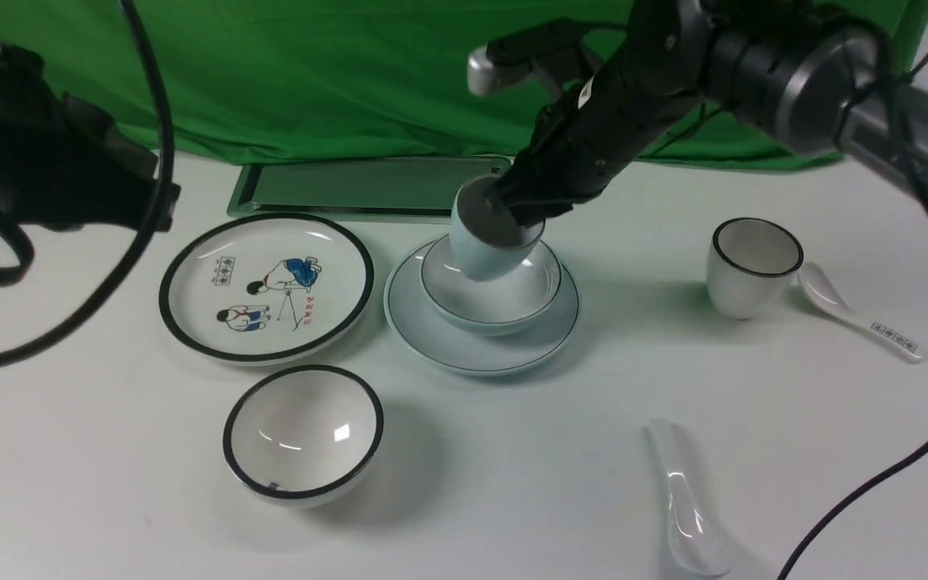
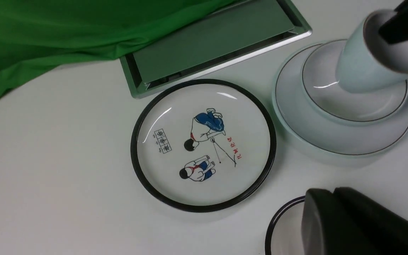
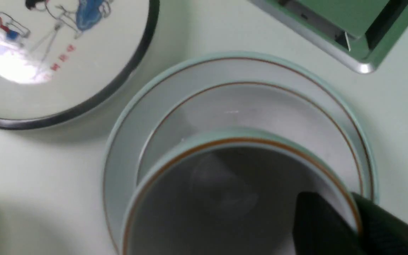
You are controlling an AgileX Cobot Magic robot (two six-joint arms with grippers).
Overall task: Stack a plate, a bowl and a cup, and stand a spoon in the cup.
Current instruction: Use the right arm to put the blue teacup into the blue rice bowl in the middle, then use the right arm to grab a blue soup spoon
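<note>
Spoon (image 1: 685,503) front view only | right end effector (image 1: 512,213) clamps cup (image 1: 476,254) | left end effector (image 2: 331,202) together

A cartoon-printed plate (image 1: 266,287) and a black-rimmed bowl (image 1: 303,432) were seen left of the right pincer (image 1: 512,211); a white tapered cup (image 1: 752,268) and a marked spoon (image 1: 859,312) were set to its right.

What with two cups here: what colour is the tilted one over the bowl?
Pale blue cup, thin dark rim; clearest in left wrist view.
</note>
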